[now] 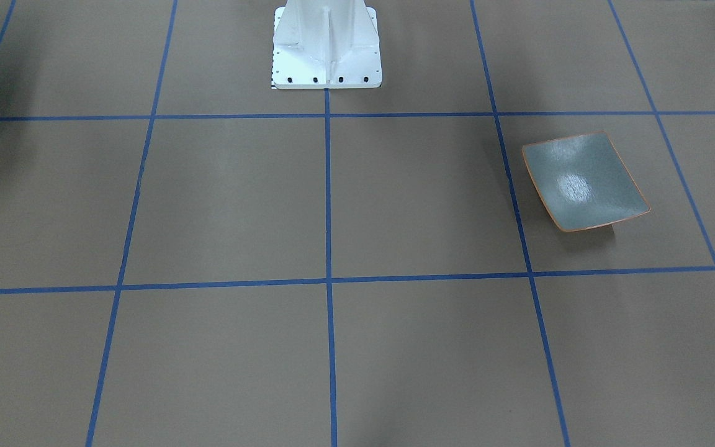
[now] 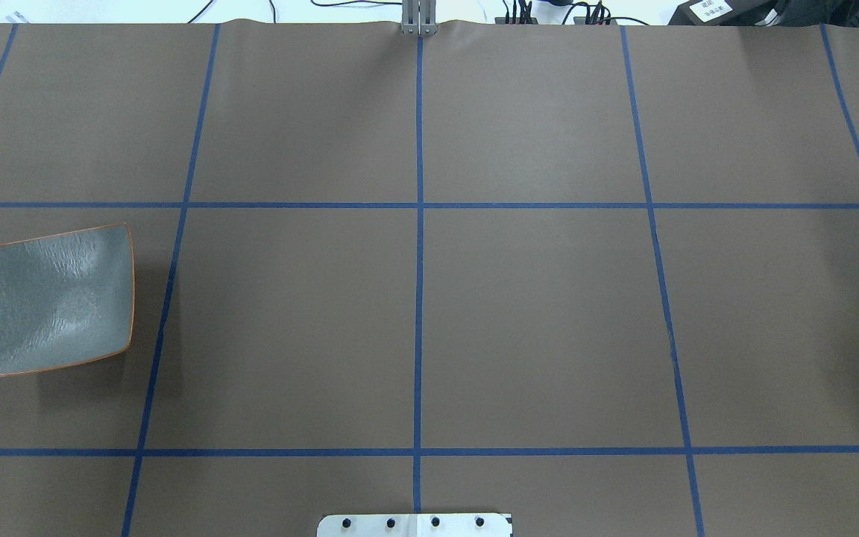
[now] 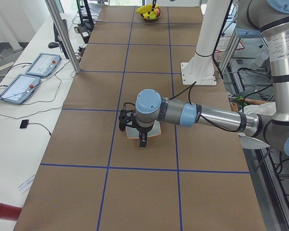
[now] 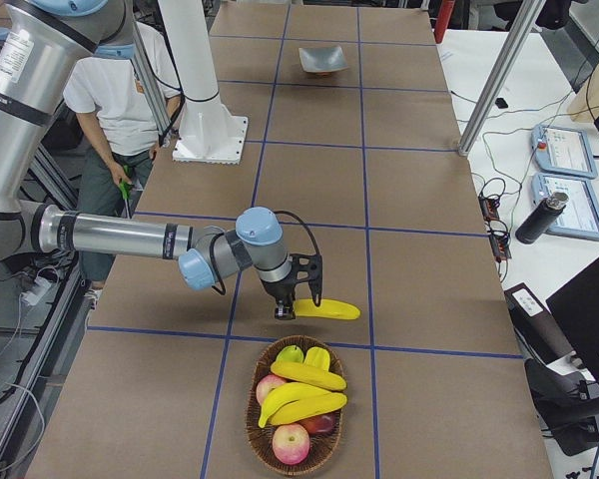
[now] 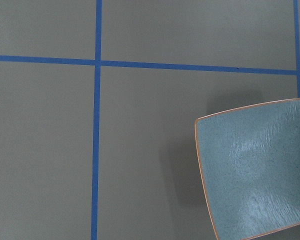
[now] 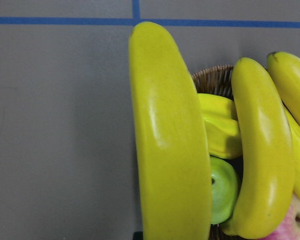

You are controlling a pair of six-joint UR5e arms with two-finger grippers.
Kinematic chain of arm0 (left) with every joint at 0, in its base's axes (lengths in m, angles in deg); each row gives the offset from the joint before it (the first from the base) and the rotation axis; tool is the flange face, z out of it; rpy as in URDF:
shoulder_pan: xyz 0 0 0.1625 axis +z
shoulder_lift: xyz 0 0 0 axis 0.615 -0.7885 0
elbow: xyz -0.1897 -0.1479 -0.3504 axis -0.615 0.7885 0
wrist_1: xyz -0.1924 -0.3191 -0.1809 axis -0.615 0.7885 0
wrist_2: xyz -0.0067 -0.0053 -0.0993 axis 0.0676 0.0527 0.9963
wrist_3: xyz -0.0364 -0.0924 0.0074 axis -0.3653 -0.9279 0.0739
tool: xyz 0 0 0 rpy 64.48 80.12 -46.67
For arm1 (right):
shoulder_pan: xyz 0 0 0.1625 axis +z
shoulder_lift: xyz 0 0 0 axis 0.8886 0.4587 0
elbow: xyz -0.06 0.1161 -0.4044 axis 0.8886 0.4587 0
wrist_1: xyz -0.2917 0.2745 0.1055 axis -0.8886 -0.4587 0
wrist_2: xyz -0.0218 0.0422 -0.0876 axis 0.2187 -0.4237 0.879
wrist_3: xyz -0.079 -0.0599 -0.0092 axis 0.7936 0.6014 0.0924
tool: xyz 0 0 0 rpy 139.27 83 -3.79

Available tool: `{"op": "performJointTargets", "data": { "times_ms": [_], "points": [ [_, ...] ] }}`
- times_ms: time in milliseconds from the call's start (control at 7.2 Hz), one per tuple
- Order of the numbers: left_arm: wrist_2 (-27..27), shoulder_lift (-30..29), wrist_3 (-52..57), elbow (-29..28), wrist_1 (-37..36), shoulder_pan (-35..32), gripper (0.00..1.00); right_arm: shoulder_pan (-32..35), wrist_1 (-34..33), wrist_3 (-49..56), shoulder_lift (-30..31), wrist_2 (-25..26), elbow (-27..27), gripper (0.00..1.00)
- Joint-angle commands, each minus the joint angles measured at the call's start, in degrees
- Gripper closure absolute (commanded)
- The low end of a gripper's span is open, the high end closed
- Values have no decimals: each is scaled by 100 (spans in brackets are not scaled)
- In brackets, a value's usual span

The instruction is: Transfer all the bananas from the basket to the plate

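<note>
In the exterior right view my right gripper [image 4: 283,311] is at one end of a yellow banana [image 4: 329,309], just beyond the wicker basket [image 4: 252,417]. It is shut on the banana. In the right wrist view that banana [image 6: 170,135] looms large and overlaps the basket's rim [image 6: 212,77]. Three more bananas [image 4: 307,375] lie in the basket with other fruit. The grey-green plate [image 2: 60,298] is empty, as the front view [image 1: 584,183] and the left wrist view [image 5: 255,170] also show. My left gripper [image 3: 143,143] hovers over the plate [image 3: 157,131]. It is open.
The basket also holds red apples [image 4: 291,442] and green fruit [image 6: 222,187]. The robot's white pedestal [image 1: 326,46] stands at the table's long edge. A person [image 4: 120,80] stands beside the pedestal. Tablets [image 4: 569,150] and a bottle [image 4: 539,218] lie on a side bench.
</note>
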Motion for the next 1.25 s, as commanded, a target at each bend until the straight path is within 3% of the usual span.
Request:
{"op": "performJointTargets", "data": {
  "times_ms": [0, 556, 833, 1111],
  "points": [
    [3, -537, -1065, -16, 63, 39, 0, -250, -3, -37, -594, -170, -106, 100],
    [311, -1504, -2921, -60, 54, 705, 0, -1532, -29, -64, -2148, -143, -90, 100],
    [319, -2119, -3784, -235, 54, 1198, 0, -1920, -1131, -553, -3560, -292, -133, 100],
    [319, -2901, -4715, -586, 63, 1506, 0, -2840, -1260, -1108, -4294, 178, -63, 100]
  ]
}}
